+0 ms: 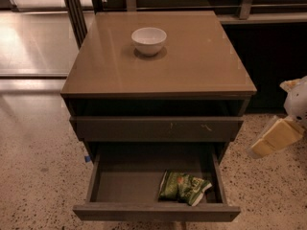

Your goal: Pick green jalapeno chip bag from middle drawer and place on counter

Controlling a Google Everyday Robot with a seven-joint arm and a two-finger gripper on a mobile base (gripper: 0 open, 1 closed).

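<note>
The green jalapeno chip bag lies crumpled inside the open middle drawer, at its front right. The drawer is pulled out toward me below a closed drawer front with pale scratches. The counter is the glossy tan top of the cabinet. My gripper, with pale cream fingers, hangs at the right edge of the view. It is beside the cabinet, level with the closed drawer front, up and to the right of the bag, and touches nothing.
A white bowl stands on the counter near its back middle. Speckled floor surrounds the cabinet. Dark metal posts and a low shelf stand behind it.
</note>
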